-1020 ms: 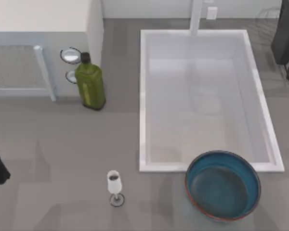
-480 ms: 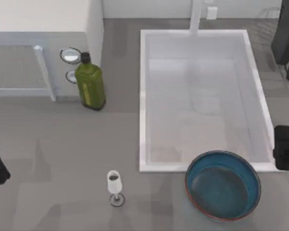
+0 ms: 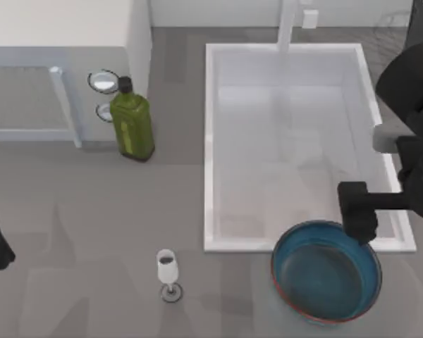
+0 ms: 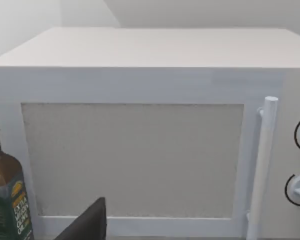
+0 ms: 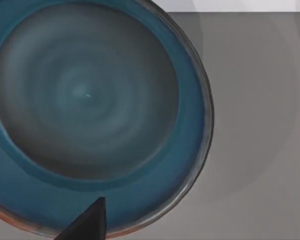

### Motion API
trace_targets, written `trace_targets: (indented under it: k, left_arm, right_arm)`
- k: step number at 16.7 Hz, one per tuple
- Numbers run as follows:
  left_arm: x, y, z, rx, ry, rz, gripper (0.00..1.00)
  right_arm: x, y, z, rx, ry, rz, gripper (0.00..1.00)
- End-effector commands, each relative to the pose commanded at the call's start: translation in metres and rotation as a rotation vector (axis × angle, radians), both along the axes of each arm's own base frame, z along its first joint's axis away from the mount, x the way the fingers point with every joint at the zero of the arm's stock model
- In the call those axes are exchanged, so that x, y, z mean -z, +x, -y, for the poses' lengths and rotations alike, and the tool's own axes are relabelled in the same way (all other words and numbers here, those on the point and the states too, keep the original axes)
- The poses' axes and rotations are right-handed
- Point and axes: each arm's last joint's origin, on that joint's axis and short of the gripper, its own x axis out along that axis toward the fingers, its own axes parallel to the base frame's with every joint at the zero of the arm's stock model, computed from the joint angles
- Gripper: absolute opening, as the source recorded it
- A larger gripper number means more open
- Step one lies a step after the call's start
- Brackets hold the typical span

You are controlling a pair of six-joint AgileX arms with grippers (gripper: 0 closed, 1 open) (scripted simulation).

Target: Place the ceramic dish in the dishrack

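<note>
Bowl (image 3: 326, 271) sits untouched at worktop's front edge nr right corner, just in front of sink (image 3: 210, 141); right claw (image 3: 358, 215) hovers over its back rim, grip can't tell; lift and carry to rack (image 3: 393, 32) at back right corner all left; left arm parked at left edge.

Sink wall (image 3: 307, 244) beside ceramic dish (image 3: 326, 271)

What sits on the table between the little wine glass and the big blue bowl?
Nothing: in the top view, only bare grey table lies between the wine glass and the ceramic dish.
</note>
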Motion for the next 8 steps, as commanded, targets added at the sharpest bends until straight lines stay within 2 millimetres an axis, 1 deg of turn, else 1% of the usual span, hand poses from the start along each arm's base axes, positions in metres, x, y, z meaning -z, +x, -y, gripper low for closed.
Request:
trace_targets:
  k: [2,6,8]
  left_arm:
    - [0.0000,0.0000,0.0000,0.000,0.000,0.000,1.00]
    - [0.0000,0.0000,0.0000,0.000,0.000,0.000,1.00]
    - [0.0000,0.0000,0.0000,0.000,0.000,0.000,1.00]
  right_arm:
    - [0.0005,0.0026,-0.0040,0.000,-0.010,-0.017,1.00]
    - [0.0004,0.0027,-0.0026,0.003,-0.008,-0.014,1.00]
    - [0.0052,0.0031,-0.0031,0.002,-0.010,-0.018,1.00]
